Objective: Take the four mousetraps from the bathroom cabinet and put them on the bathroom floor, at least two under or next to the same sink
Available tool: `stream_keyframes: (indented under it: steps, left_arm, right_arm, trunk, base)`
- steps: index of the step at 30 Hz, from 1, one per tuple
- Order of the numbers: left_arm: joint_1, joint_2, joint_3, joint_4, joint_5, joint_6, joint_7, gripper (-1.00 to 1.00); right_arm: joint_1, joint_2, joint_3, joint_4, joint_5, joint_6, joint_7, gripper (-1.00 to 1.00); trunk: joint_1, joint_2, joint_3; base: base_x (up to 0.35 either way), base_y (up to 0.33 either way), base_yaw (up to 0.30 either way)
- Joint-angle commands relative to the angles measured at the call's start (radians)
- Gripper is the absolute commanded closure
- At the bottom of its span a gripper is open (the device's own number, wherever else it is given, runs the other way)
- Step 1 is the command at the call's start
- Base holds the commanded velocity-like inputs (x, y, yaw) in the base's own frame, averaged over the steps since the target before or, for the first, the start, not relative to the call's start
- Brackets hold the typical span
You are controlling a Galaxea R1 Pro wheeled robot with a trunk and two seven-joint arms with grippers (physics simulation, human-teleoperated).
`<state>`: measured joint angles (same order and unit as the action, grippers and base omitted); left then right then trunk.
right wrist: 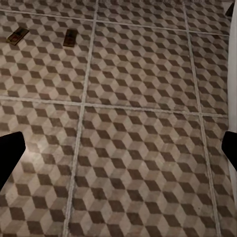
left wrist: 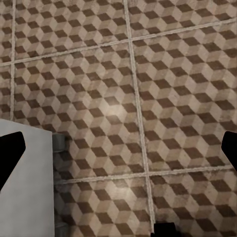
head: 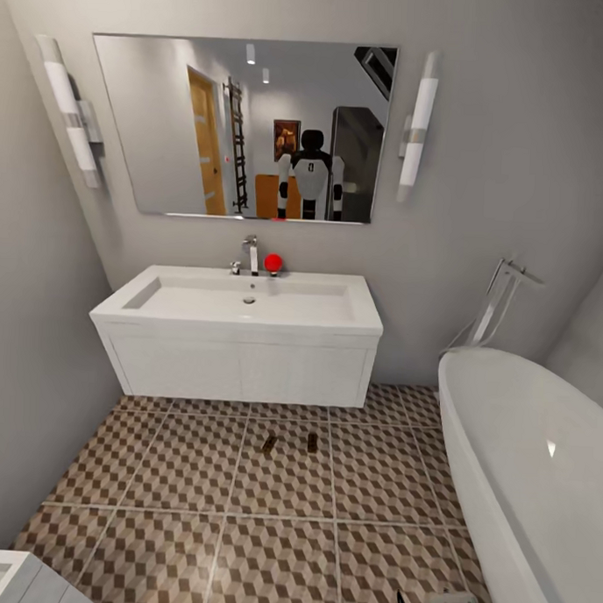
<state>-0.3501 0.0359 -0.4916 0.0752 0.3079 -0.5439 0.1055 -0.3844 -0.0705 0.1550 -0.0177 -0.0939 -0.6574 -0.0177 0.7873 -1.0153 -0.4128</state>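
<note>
Below, two flat wooden mousetraps [head: 268,443] [head: 312,442], cube-patterned bathroom floor [head: 281,564], rectangular white sink [head: 240,301]

Grey walls [head: 516,214], mirror [head: 239,128], white bathtub [head: 531,469]

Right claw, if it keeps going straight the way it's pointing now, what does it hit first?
Most likely bare bathroom floor: the right wrist view looks along the open claw at patterned tile. The two mousetraps lie off to one side.

Home bathroom: sink [head: 249,301] under mirror [head: 241,128], bathtub [head: 522,469], patterned tile floor [head: 273,546].
</note>
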Motion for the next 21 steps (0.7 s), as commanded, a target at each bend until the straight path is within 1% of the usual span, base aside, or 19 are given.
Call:
stream_keyframes:
  steps: [1,6,13,21]
  left_arm:
    - [-0.001,-0.001,-0.008,0.003,0.004,-0.005,0.003,-1.00]
    - [-0.001,-0.001,-0.008,0.003,0.004,-0.005,0.003,-1.00]
    - [-0.001,-0.002,-0.008,0.003,0.004,-0.004,0.003,-1.00]
    - [-0.001,-0.002,-0.008,0.003,0.004,-0.004,0.002,-1.00]
  right_arm:
    - [-0.001,0.000,0.009,0.000,-0.009,-0.003,-0.002,-1.00]
    - [-0.001,0.003,0.009,0.000,-0.009,-0.003,-0.001,-1.00]
    - [-0.001,0.015,0.009,-0.001,-0.009,-0.004,0.001,-1.00]
    - [-0.001,0.015,0.009,-0.001,-0.009,-0.004,0.001,-1.00]
  trunk:
    - [0.000,-0.001,0.001]
    - [0.000,-0.001,0.007]
    - [0.000,-0.001,0.009]
    - [0.000,-0.001,0.010]
  base:
    - [0.000,0.000,0.000]
    - [0.000,0.000,0.000]
    - [0.000,0.000,0.000]
    - [0.000,0.000,0.000]
